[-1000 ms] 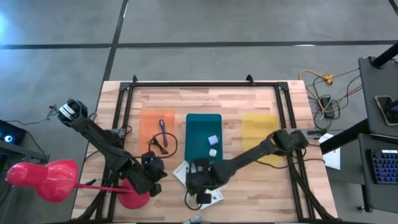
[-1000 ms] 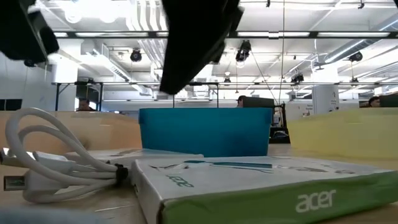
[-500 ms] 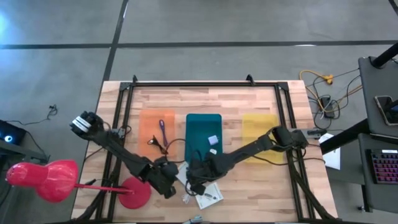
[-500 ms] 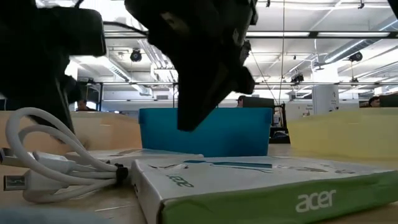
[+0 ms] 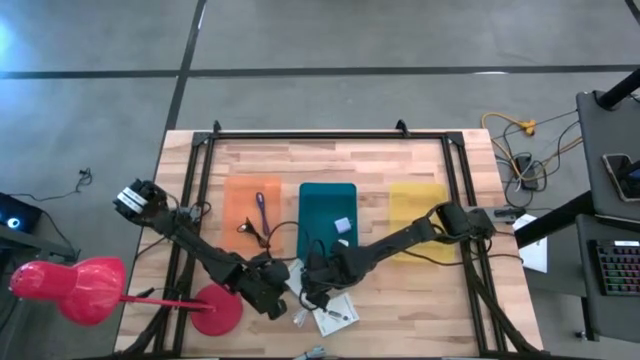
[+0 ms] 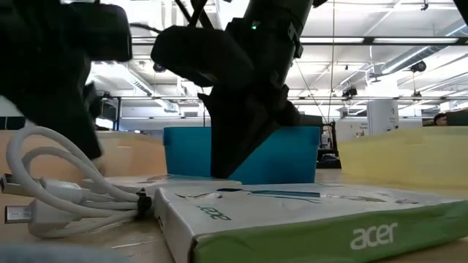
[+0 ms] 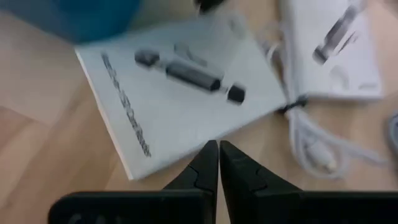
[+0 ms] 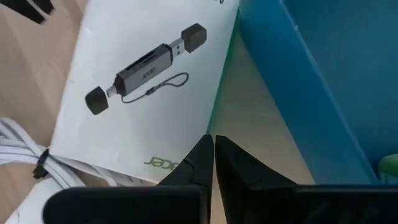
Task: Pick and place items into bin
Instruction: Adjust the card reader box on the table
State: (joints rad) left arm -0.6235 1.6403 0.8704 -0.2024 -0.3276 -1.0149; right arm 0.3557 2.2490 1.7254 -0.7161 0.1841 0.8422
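Judging progress from the high view, I read the task as partly complete: the orange bin [image 5: 252, 223] holds the purple stick tool [image 5: 259, 208] and a black wiry piece [image 5: 254, 234], and the teal bin [image 5: 327, 218] holds two small white cubes [image 5: 342, 225]. The yellow bin [image 5: 417, 215] shows nothing inside that I can make out. Remaining on the table near its front edge are flat white packets [image 5: 336, 315], each printed with a dark adapter graphic, and a coiled white cable [image 6: 69, 193] lying just beside them. In the right wrist view one packet [image 8: 143, 93] lies against the outer wall of the teal bin [image 8: 311, 81]. The right gripper [image 8: 213, 152] hangs directly over that packet with its fingers pressed together and empty. The left gripper [image 7: 218, 163] hovers at the edge of the same packet [image 7: 180, 93], fingers likewise together with nothing between them; the cable [image 7: 311, 143] runs just beside it. I judge that the packets and the cable are still to be binned, and that either gripper must spread its fingers before it can take a packet edge. The pink-red stand [image 5: 80, 288] sits off the left corner and needs no handling.
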